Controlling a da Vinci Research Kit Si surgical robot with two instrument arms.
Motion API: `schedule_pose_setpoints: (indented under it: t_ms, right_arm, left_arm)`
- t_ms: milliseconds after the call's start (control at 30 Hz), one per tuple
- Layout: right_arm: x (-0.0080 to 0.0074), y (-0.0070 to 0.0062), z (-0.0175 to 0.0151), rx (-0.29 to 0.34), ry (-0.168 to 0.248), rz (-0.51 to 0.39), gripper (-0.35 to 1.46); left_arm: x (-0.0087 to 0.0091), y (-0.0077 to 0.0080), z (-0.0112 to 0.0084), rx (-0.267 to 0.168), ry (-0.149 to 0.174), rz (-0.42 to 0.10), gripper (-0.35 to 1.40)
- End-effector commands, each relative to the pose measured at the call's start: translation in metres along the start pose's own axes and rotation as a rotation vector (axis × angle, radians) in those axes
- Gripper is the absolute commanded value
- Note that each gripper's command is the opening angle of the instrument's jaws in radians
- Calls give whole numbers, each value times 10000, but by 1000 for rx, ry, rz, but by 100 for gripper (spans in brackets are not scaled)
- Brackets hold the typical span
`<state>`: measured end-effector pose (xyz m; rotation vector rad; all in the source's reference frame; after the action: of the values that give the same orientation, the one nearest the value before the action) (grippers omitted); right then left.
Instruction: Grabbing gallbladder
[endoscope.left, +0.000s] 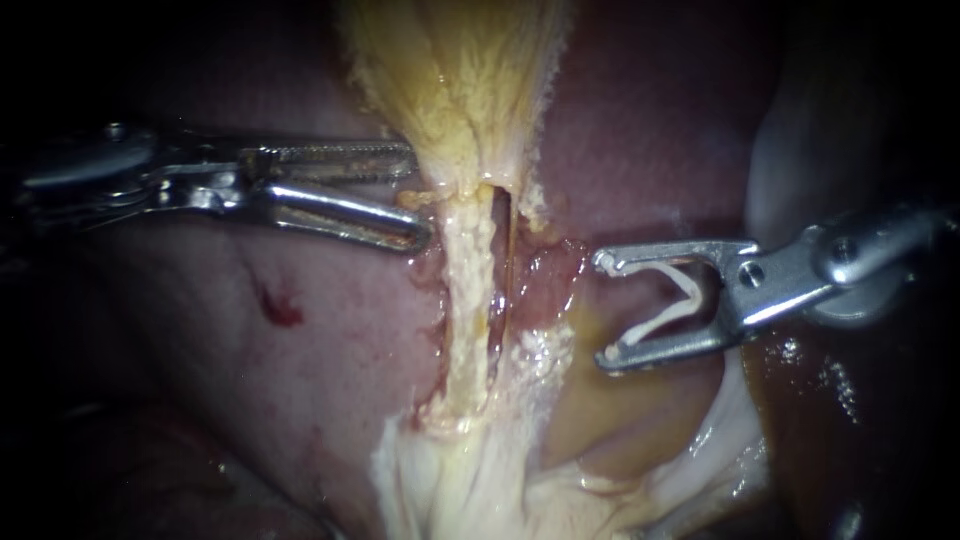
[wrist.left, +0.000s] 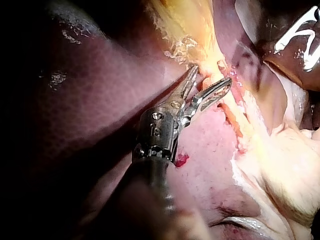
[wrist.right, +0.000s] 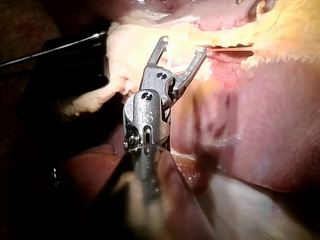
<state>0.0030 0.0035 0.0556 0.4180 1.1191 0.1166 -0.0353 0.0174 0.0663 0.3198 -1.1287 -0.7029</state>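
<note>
Left instrument (endoscope.left: 415, 198) closest in, shaft from the left, jaws spread apart, nothing gripped. Tips sit at the left edge of the gallbladder (endoscope.left: 455, 90), just where the yellow, ragged tissue narrows. Upper jaw touching or nearly touching that edge, lower jaw against the liver (endoscope.left: 300, 340) beside it. Gallbladder comes down from top centre of the endoscope view and tapers into a pale tube (endoscope.left: 468, 310) that runs to white tissue below. Right instrument (endoscope.left: 603, 310) well apart on the other side of the tube, jaws wide but carrying a white clip (endoscope.left: 672, 300) seated between them, touching both. Small red spot (endoscope.left: 282, 308) on the liver below the left shaft.

Judged step: closing on the gallbladder not yet done. Risks:
- A shallow bite catches only the frayed edge, which slips or tears.
- The lower jaw digs into the liver and it bleeds.
- A bite too low pinches the tube instead of the gallbladder.
- Right tips drifting inward could snag the tube.
</note>
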Motion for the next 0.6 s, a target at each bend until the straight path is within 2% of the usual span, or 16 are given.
schedule_pose_setpoints:
  t_ms: [33, 400, 600]
  right_arm:
    - [0, 0, 0, 0, 0, 0, 46]
    - [0, 0, 0, 0, 0, 0, 46]
    - [1, 0, 1, 0, 0, 0, 46]
  left_arm:
    - [2, 2, 1, -2, 7, 5, 44]
    - [11, 12, 11, -9, 24, 29, 41]
    - [11, 11, 17, -13, 24, 41, 29]
